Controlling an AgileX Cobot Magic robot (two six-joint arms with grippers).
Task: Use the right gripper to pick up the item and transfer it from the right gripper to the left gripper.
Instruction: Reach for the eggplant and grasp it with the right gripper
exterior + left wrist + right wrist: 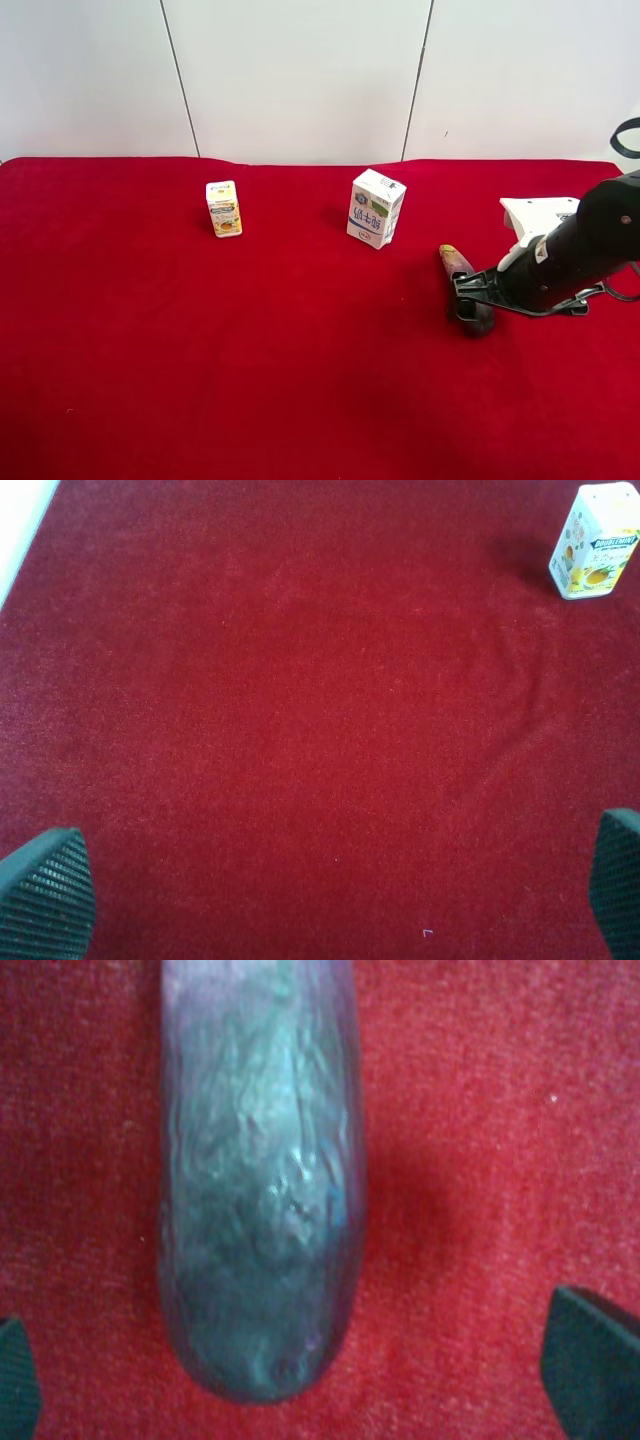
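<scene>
Right gripper (463,296): fingers spread wide, holding nothing, straddling the eggplant (260,1190) lying on the red cloth (200,350) | axis: I read its length crossing the closing line, blunt end between fingers | left gripper (330,890): spread wide, empty, farther off.

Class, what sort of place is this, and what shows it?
Probably a robot lab test bench: a red cloth table before plain white wall panels, and a robot arm poised over an eggplant set out with a milk carton.
</scene>
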